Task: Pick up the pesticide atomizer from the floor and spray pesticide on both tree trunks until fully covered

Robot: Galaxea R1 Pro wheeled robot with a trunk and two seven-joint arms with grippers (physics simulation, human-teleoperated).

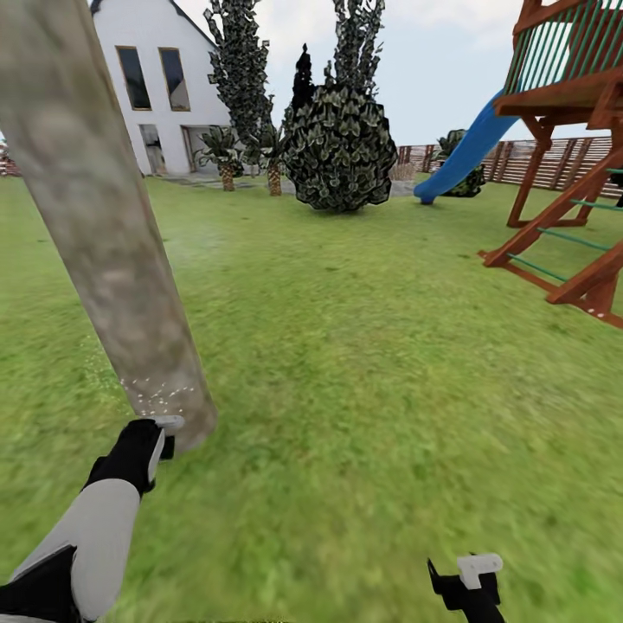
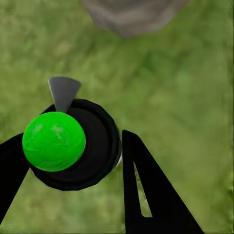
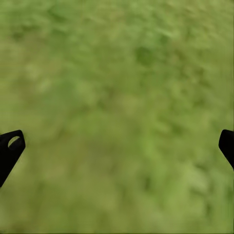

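Setting: standing on the garden lawn, with a white house, a dark rounded bush, a blue slide and a wooden climbing frame further off.

Left gripper: clamping the pesticide atomizer, black body and bright green cap sitting between the two black fingers, grey nozzle pointing towards the trunk.

Right gripper: hanging low over bare grass with jaws spread wide apart, holding nothing.

Tree trunk: rising as a thick, pale mottled column, long axis near upright though leaning in the head view, base just ahead of the left hand.

Pesticide: showing as tiny pale specks scattered across the lowest part of the trunk, near the nozzle.

Key relation: trunk lying directly ahead of the nozzle and close by; left arm far nearer than right.

Judgement: spraying probably under way; bark higher up looking unspeckled, likely needing the nozzle raised.
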